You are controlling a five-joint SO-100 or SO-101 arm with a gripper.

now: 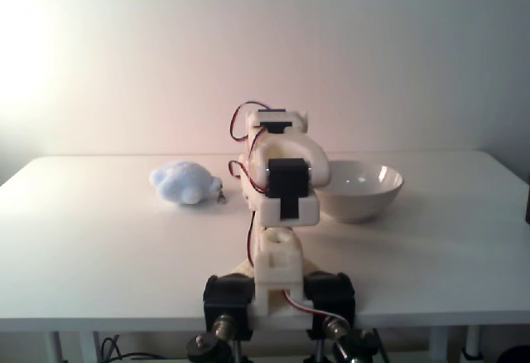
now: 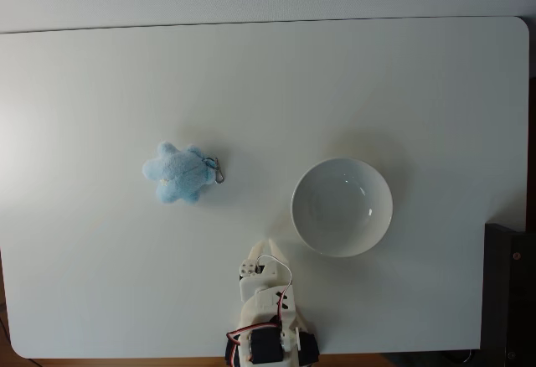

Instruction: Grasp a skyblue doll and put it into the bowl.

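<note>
You have one skyblue doll lying flat on the white table, left of centre in the top-down fixed view. It is star-like and lumpy, with stubby lobes all round, so it has no clear long axis; its small metal key ring sticks out on the right-hand side, toward the bowl. In the front fixed view the doll sits left of the arm, ring end nearest the arm.

You have one bowl, white and glossy, standing upright and well apart from the doll, to its right and slightly nearer the arm's base. In the front view the bowl is partly behind the arm.

There is one arm, folded back over its base at the table's near edge. Its gripper tips point up-table between doll and bowl, touching neither; you cannot tell whether its fingers are parted.
</note>
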